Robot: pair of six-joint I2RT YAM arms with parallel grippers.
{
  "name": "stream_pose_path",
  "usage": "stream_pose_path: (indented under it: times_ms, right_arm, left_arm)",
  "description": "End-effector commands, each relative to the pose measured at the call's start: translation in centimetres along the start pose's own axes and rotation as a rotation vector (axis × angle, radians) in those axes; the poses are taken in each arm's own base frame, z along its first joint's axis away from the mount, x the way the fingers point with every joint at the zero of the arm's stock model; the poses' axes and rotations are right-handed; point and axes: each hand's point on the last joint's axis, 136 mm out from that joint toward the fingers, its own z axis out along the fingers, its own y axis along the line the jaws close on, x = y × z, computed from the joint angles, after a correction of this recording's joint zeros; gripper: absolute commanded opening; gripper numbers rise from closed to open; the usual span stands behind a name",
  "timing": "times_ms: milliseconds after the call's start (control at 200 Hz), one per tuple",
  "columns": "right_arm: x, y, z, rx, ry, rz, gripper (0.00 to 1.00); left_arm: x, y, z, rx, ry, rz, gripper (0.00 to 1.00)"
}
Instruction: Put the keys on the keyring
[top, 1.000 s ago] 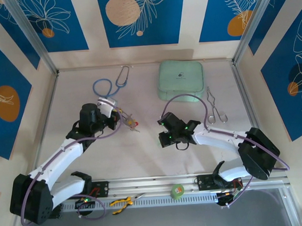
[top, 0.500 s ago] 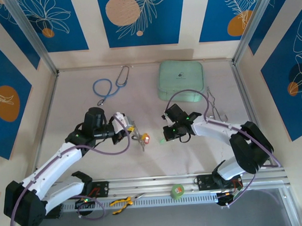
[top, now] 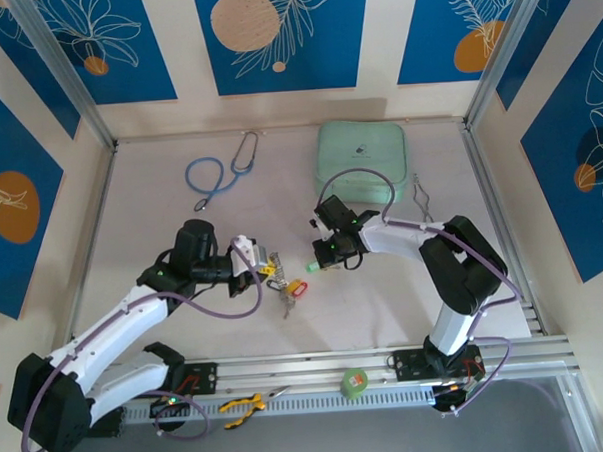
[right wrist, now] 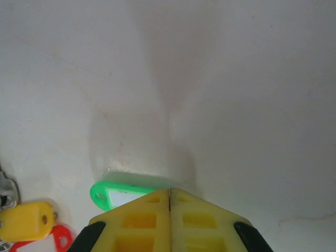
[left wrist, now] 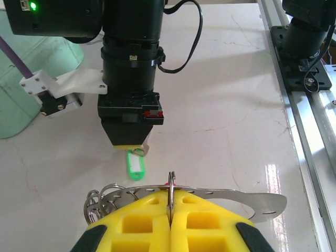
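Left wrist view: left gripper [left wrist: 170, 195] clamped on the keyring [left wrist: 252, 202] | yellow-tagged key [top: 266, 269] and red-tagged key [top: 296, 286] hang just beside it | right gripper [left wrist: 129, 144], directly ahead, pinched together on the green-tagged key [left wrist: 135, 169], apart from the ring.

top: overhead table [top: 385, 302] | left wrist: oblique | right wrist: straight-down, close | share green tag [left wrist: 135, 169]
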Motion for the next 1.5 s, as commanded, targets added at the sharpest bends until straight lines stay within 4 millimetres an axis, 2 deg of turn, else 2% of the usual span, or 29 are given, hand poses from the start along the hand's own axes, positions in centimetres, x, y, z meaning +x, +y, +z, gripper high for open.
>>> stream_pose_path:
  times_ms: [0, 80, 210, 295, 400, 510, 680, 900, 990, 1496]
  right_arm:
    - [-0.8, 0.1, -0.2, -0.005, -0.016, -0.013, 0.14]
    - [-1.2, 0.5, -0.8, -0.031, -0.044, -0.019, 0.22]
    - [-2.4, 1.2, -3.3, -0.092, -0.142, -0.015, 0.28]
    - [-2.7, 0.5, -4.6, -0.083, -0.174, 0.031, 0.29]
    - [-1.8, -0.6, -5.1, -0.039, -0.146, 0.108, 0.30]
    - [-0.7, -0.8, -4.5, -0.027, -0.087, 0.152, 0.31]
    - [0.0, -0.6, -3.6, 0.029, -0.039, 0.217, 0.31]
    - [1.4, 0.2, -1.9, 0.096, 0.026, 0.207, 0.30]
    - [1.3, 0.6, -1.5, 0.113, 0.028, 0.188, 0.30]
    - [0.5, 0.1, -0.3, 0.190, 0.043, 0.189, 0.24]
  left_arm:
    - [-0.7, -0.7, 0.3, 0.046, -0.048, 0.012, 0.00]
    - [-0.8, -0.6, 0.4, 0.044, -0.052, 0.004, 0.00]
    - [-0.8, -0.4, 0.6, 0.041, -0.054, -0.019, 0.00]
    - [-0.7, -0.2, 0.6, 0.034, -0.046, -0.033, 0.00]
    - [-0.5, -0.1, 0.7, 0.025, -0.042, -0.038, 0.00]
    - [-0.5, 0.0, 0.7, 0.020, -0.049, -0.034, 0.00]
    - [-0.5, -0.1, 0.7, 0.018, -0.056, -0.028, 0.00]
    - [-0.5, -0.1, 0.5, 0.013, -0.058, -0.015, 0.00]
    - [-0.5, -0.1, 0.5, 0.013, -0.059, -0.013, 0.00]
    - [-0.6, -0.3, 0.4, 0.015, -0.058, -0.004, 0.00]
